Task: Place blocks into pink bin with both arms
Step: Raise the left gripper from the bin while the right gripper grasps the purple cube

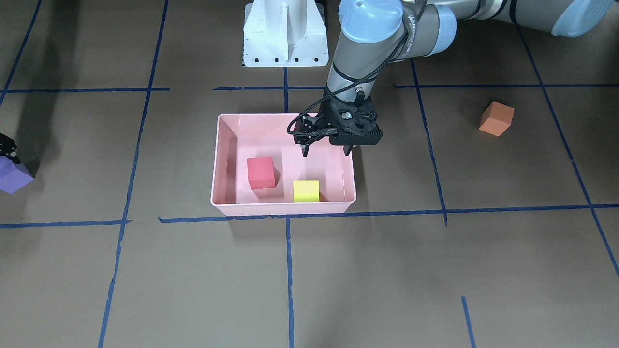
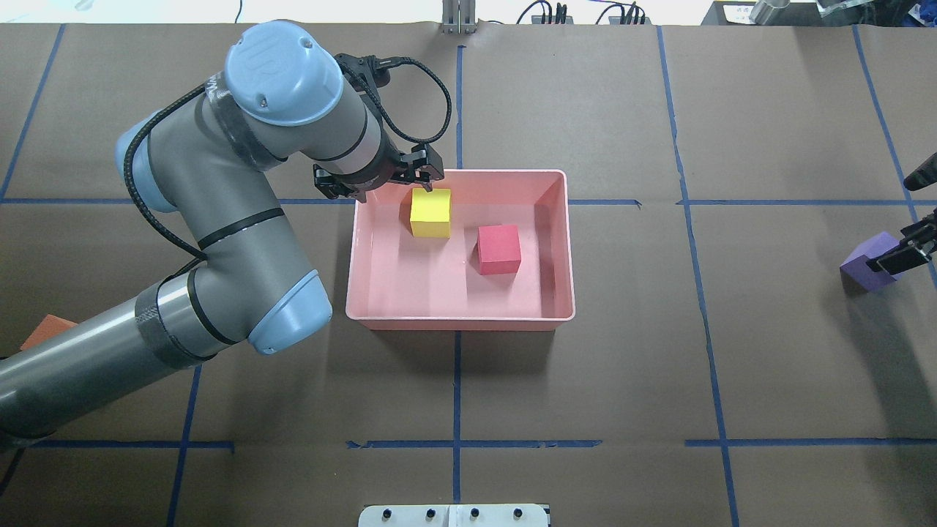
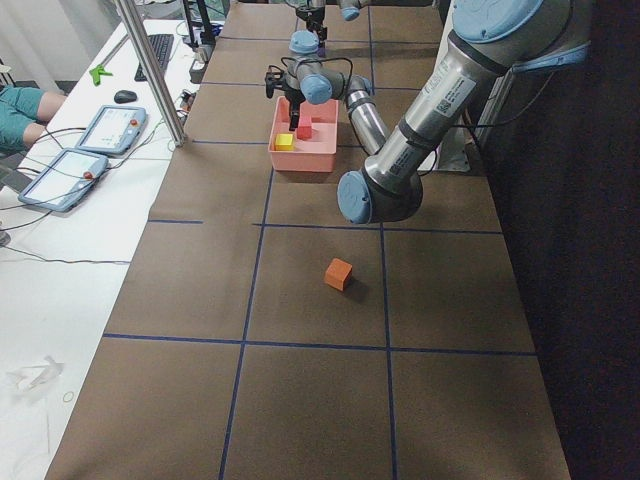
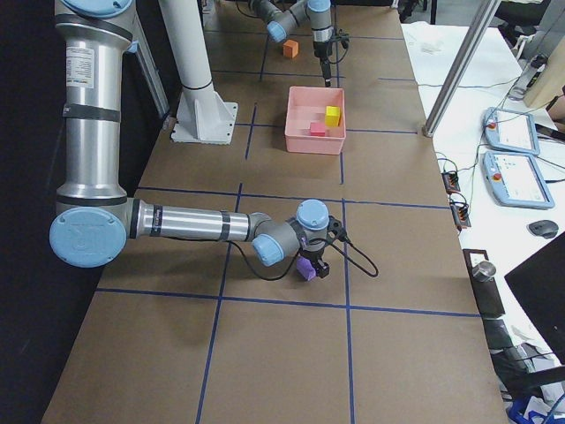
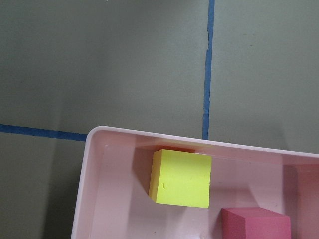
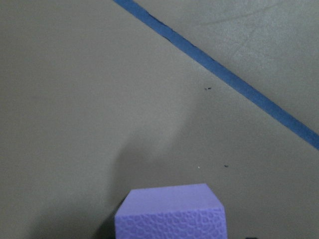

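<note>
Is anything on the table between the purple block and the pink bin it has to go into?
Nothing visible: only bare table and blue tape lines lie between the purple block and the pink bin. Inside, the red block and yellow block leave free floor.

Brown table cover [image 1: 193, 290], gridded with blue tape lines [image 1: 289, 270]. White side bench [image 3: 60, 290] alongside carries a teach pendant [image 3: 110, 128], a second pendant [image 3: 62, 178], black keyboard [image 3: 158, 50], mouse [image 3: 125, 96]. Metal post [image 3: 152, 75] stands upright at the bench edge.
</note>
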`<state>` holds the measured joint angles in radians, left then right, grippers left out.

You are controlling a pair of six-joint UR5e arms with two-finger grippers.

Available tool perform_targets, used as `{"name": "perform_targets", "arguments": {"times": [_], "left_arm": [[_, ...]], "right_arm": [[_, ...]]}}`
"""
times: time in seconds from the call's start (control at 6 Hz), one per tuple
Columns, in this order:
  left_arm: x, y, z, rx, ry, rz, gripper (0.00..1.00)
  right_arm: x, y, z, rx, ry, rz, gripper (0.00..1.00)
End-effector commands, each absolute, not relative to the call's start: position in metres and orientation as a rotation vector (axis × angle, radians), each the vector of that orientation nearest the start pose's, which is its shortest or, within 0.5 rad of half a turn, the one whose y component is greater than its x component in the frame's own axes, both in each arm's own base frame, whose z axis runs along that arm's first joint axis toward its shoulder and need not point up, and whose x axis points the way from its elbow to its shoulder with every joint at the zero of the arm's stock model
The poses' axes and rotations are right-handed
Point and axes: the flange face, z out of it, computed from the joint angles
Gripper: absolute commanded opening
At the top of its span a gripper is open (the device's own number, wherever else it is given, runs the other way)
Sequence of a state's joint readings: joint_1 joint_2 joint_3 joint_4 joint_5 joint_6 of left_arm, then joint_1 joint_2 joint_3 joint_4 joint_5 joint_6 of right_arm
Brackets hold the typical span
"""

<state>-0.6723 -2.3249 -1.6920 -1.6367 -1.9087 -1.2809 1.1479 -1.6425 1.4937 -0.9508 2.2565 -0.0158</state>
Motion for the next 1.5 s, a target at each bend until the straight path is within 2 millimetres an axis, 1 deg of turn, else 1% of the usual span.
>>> {"name": "perform_targets", "arguments": {"times": [0.0, 0.17, 0.33, 0.5, 0.67, 0.83, 1.0, 1.17, 1.33], "left_arm": [[0.466, -0.5, 0.177, 0.159, 0.928, -0.136, 1.0], [0.446, -0.504, 0.212, 0.232, 0.867, 0.028, 1.0], [0.398, -0.527, 0.236, 0.277, 0.792, 0.13, 1.0], [0.337, -0.557, 0.264, 0.264, 0.776, 0.262, 1.0], [0.287, -0.563, 0.312, 0.267, 0.771, 0.353, 1.0], [0.231, -0.549, 0.357, 0.283, 0.731, 0.384, 1.0], [0.185, -0.534, 0.397, 0.293, 0.714, 0.419, 1.0], [0.14, -0.515, 0.448, 0.299, 0.759, 0.469, 1.0], [0.107, -0.482, 0.502, 0.302, 0.776, 0.491, 1.0]], "right_arm": [[-0.137, -0.469, 0.667, 0.306, -0.76, -0.572, 0.36], [-0.14, -0.473, 0.659, 0.312, -0.77, -0.569, 0.33], [-0.143, -0.479, 0.65, 0.316, -0.775, -0.566, 0.33], [-0.148, -0.49, 0.627, 0.295, -0.778, -0.561, 0.33], [-0.152, -0.499, 0.577, 0.263, -0.782, -0.514, 0.33], [-0.158, -0.51, 0.508, 0.233, -0.8, -0.402, 0.33], [-0.168, -0.52, 0.443, 0.18, -0.849, -0.294, 0.33], [-0.19, -0.517, 0.376, 0.136, -0.872, -0.222, 0.34], [-0.216, -0.514, 0.312, 0.103, -0.894, -0.153, 0.34]]}}
